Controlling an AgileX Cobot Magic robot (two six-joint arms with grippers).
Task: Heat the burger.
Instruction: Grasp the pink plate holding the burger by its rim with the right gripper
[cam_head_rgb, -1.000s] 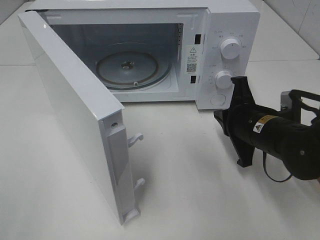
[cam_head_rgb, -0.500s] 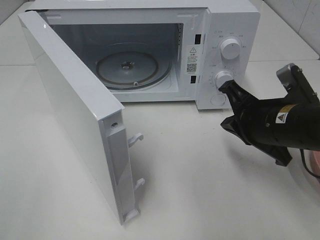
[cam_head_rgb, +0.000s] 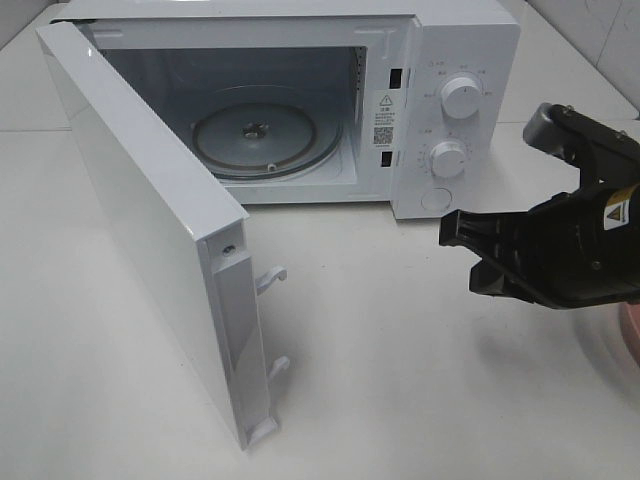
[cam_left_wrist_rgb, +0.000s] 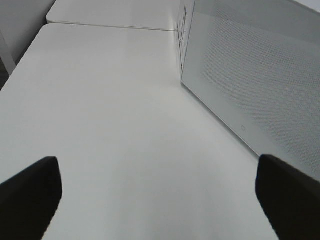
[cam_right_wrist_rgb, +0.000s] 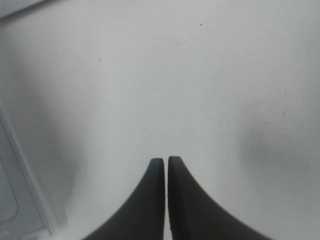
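The left claw (cam_left_wrist_rgb: 159, 200) hangs released above the white surface (cam_left_wrist_rgb: 100, 100), beside the microwave's open door (cam_head_rgb: 150, 230) at 9 o'clock. The microwave (cam_head_rgb: 470, 40) is at 12. The right claw (cam_right_wrist_rgb: 166, 161) is clenched, gripping nothing, at 3 o'clock. I cannot tell where the burger is.

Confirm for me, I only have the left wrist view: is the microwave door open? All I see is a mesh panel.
Observer: Open. In the high view the microwave door stands swung wide out to the left of the cavity.
Operator: Anything on the turntable?
Observer: No. The glass turntable is bare, nothing on it.
Operator: Right pincer?
Observer: Shut on nothing. In the right wrist view the right pincer has its fingertips together over the white table.
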